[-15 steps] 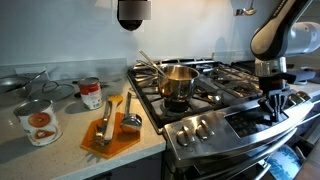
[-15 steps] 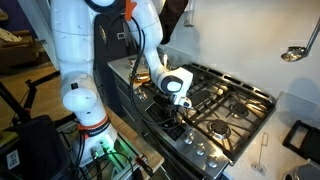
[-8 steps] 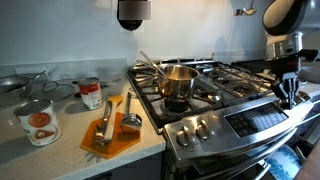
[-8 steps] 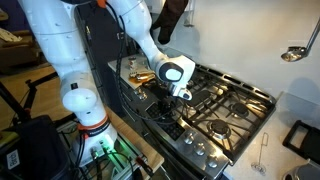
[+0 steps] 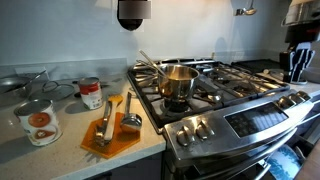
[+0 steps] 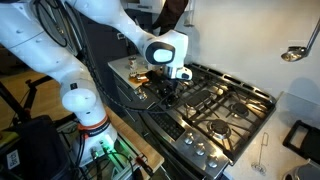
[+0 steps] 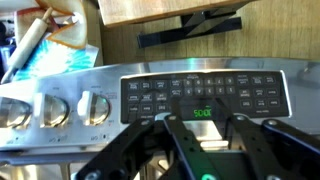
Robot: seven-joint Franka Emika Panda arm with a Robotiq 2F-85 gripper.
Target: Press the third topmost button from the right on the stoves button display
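Note:
The stove's black button display (image 7: pixel 200 95) fills the middle of the wrist view, with rows of small buttons and a green lit readout (image 7: pixel 204 113). The top row of buttons (image 7: pixel 243 79) runs toward its right end; single buttons are small but can be told apart. My gripper (image 7: pixel 205 122) hovers in front of the display with a gap between its fingers and touches nothing. In both exterior views the gripper (image 5: pixel 298 70) (image 6: pixel 168 88) hangs above the stove's front panel (image 5: pixel 265 117).
A steel pot (image 5: pixel 178 82) with a utensil in it sits on a burner. Stove knobs (image 7: pixel 50 110) lie left of the display. An orange board with tools (image 5: pixel 110 135) and cans (image 5: pixel 38 122) stand on the counter.
The arm has risen and pulled back from the stove's front panel, moving up and toward the frame edge in an exterior view.

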